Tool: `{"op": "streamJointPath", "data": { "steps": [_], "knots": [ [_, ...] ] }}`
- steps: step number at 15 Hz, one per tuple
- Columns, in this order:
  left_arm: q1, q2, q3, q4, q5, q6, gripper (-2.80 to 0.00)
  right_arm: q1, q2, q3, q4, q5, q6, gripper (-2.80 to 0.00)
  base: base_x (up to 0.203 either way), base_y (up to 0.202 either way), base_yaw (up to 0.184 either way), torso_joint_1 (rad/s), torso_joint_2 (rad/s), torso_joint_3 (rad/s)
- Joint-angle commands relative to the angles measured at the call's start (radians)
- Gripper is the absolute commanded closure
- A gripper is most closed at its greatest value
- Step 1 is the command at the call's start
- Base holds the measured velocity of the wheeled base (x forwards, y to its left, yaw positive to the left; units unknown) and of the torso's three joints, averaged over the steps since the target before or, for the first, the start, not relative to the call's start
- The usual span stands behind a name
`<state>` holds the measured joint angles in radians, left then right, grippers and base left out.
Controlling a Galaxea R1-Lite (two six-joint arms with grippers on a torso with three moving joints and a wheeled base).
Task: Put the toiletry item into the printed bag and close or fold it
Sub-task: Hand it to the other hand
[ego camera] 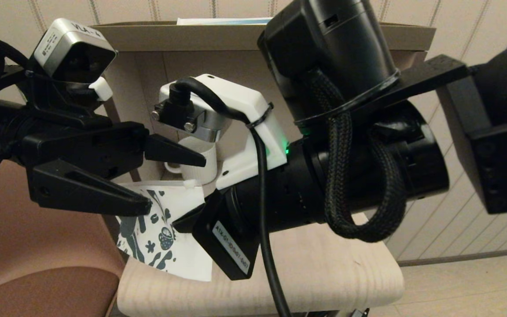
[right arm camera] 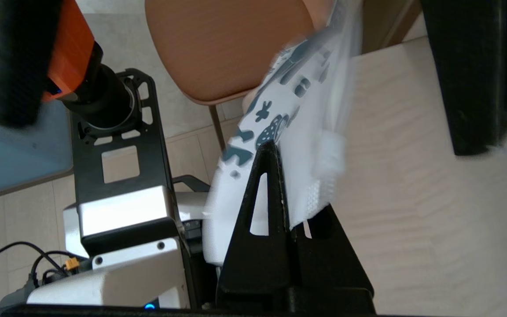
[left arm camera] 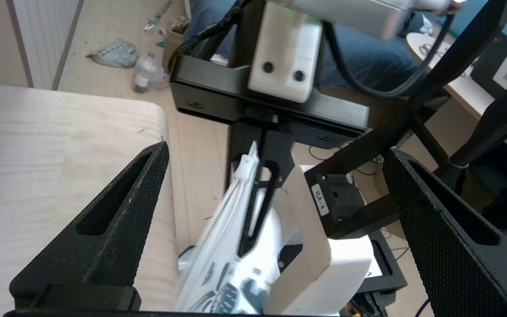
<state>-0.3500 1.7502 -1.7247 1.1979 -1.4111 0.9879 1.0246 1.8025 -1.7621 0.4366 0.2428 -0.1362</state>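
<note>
Warm, dim indoor light is even with soft shadows, while the printed bag [right arm camera: 297,114] smears with motion blur at twelve o'clock in the right wrist view.

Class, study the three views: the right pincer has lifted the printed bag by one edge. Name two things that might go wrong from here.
1. The right pincer is shut on only an edge of the printed bag, which hangs above the table; it may slip out.
2. The open left pincer is close beside the bag and the white mug; a careless move could knock the mug.
</note>
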Motion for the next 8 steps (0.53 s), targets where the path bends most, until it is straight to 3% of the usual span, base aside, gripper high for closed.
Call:
{"op": "streamJointPath", "data": {
  "steps": [1,8],
  "knots": [
    [0.000,-0.007,0.008,0.014,-0.009,0.018,-2.80,0.004,0.012,-0.009,0.001,0.000,0.000,0.00,0.000,0.000,0.000,0.000,0.00,0.000],
    [0.005,-0.017,0.025,0.006,0.001,0.038,-2.80,0.007,0.021,-0.045,0.003,0.001,0.029,0.00,0.000,0.000,0.000,0.000,0.00,0.000]
  ]
}}
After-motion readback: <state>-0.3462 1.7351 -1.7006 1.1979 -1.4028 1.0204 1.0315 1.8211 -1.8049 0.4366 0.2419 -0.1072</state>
